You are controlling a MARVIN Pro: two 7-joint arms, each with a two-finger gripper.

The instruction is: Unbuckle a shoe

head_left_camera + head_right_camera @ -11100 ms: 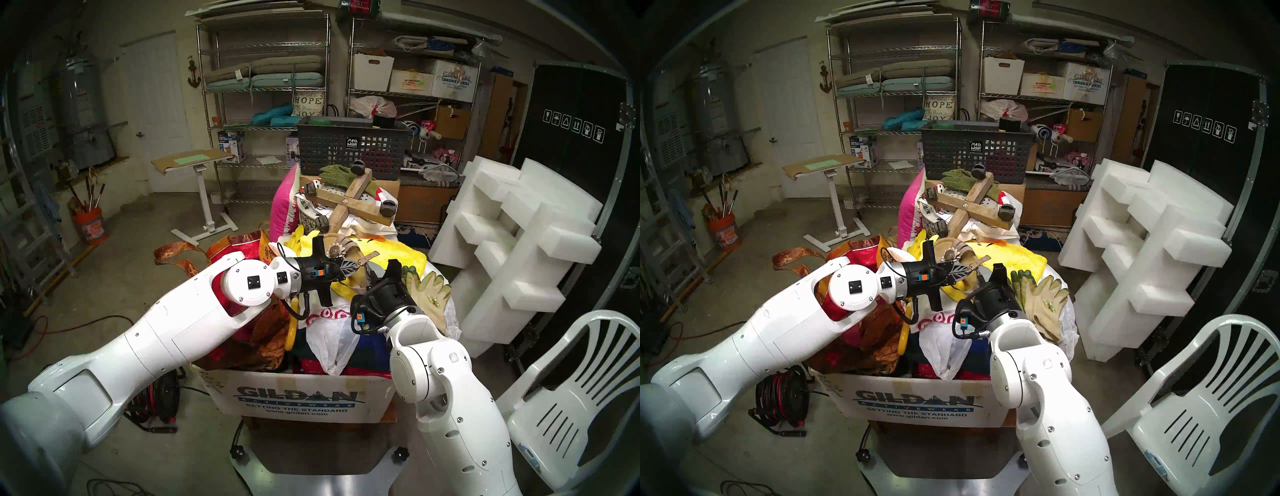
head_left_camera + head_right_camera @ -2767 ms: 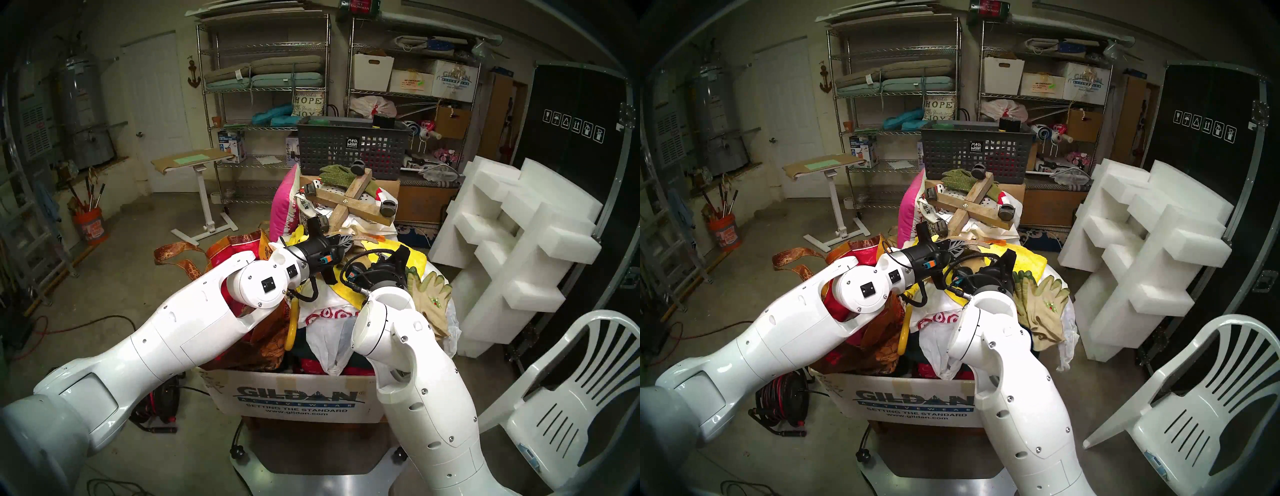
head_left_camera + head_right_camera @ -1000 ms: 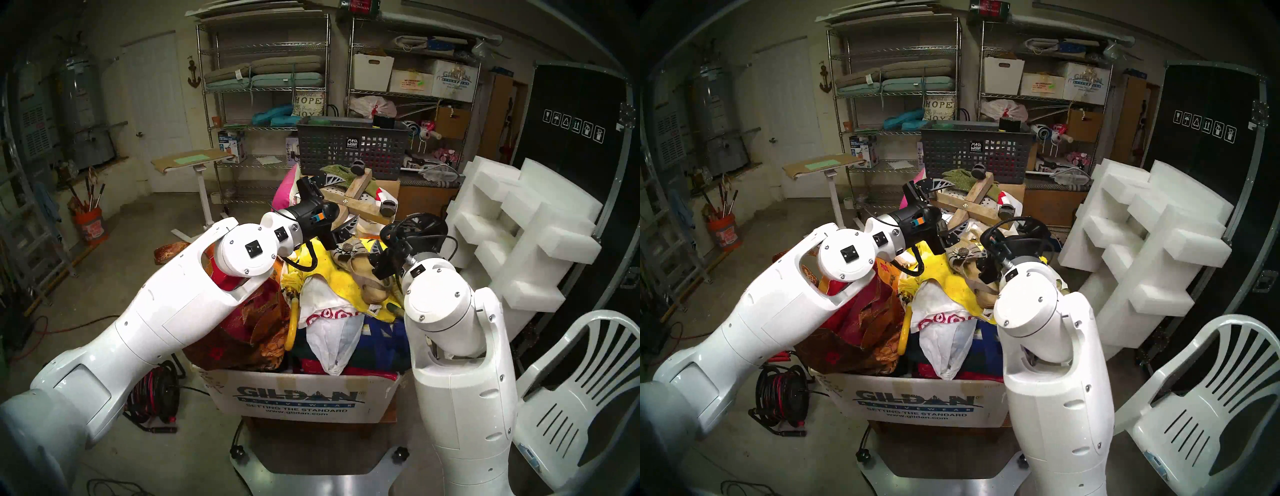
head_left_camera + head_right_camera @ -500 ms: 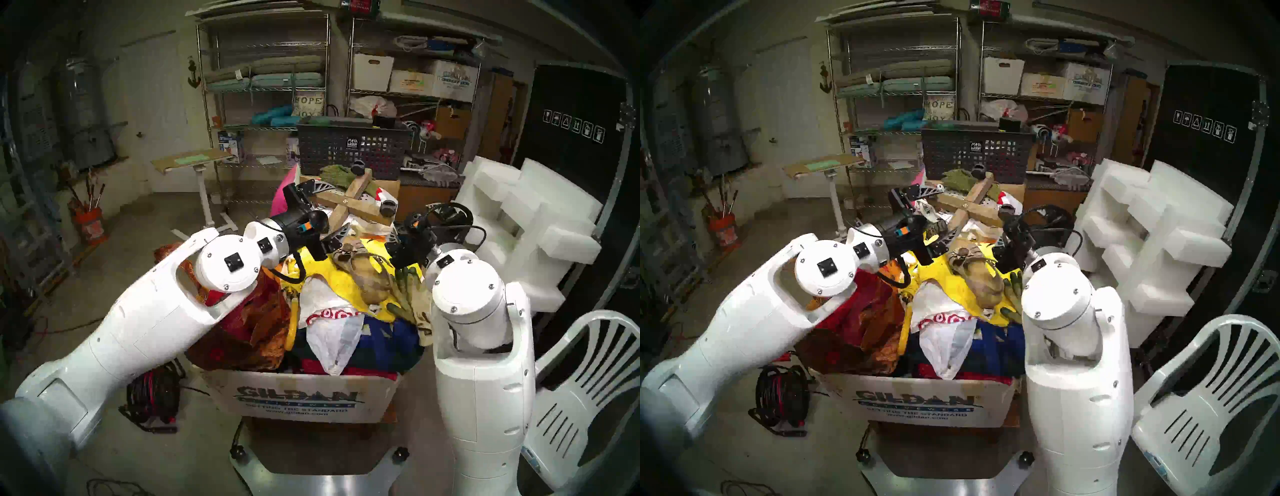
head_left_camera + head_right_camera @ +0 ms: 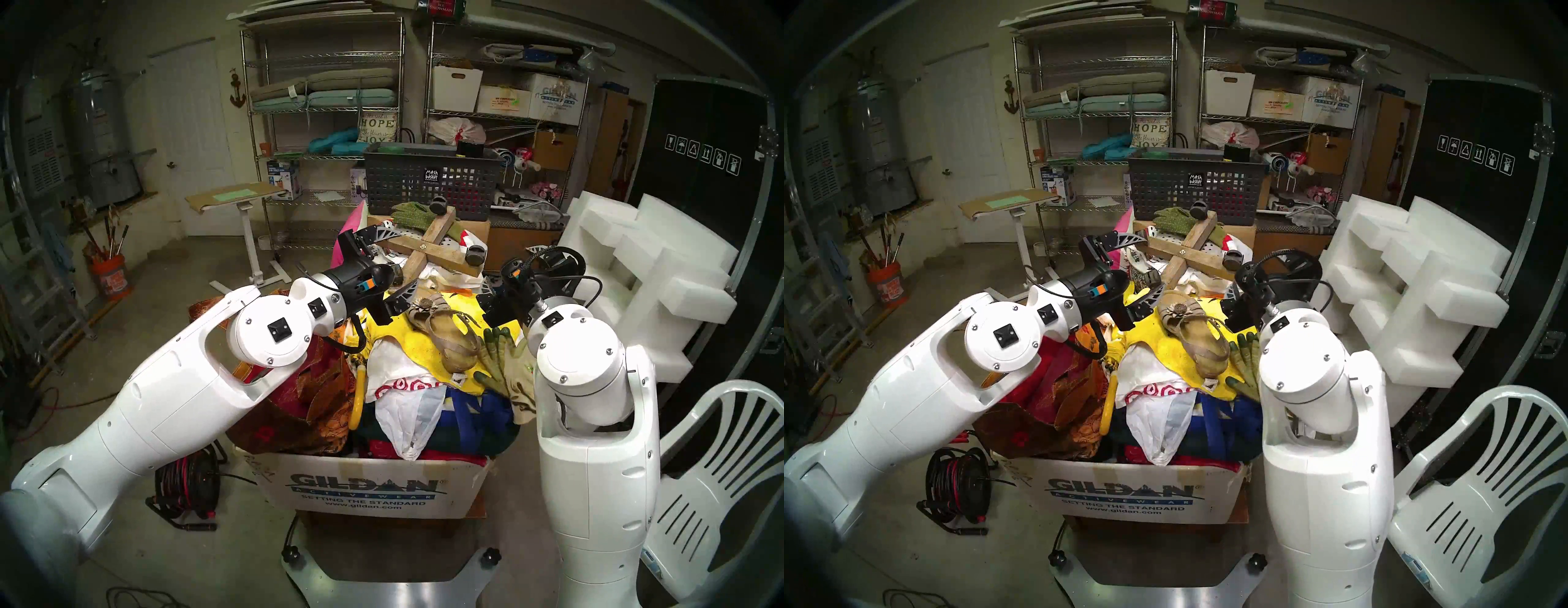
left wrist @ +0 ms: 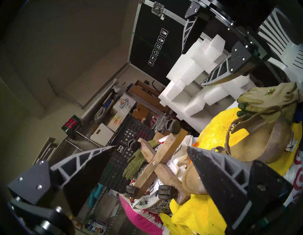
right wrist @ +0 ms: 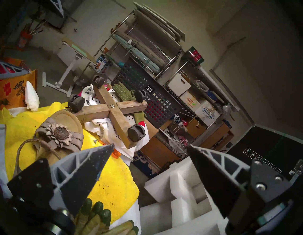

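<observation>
While both grippers gape, sandal (image 5: 449,335) lies free.

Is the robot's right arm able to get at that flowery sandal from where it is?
Probably yes. The sandal lies on top of the yellow cloth, nothing covering it, and the open right gripper hangs just beside it; only the gloves crowd the heel end.

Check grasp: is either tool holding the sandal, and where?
Nothing held. Left tool and right tool are both open and empty; the sandal lies free on the yellow cloth.
</observation>
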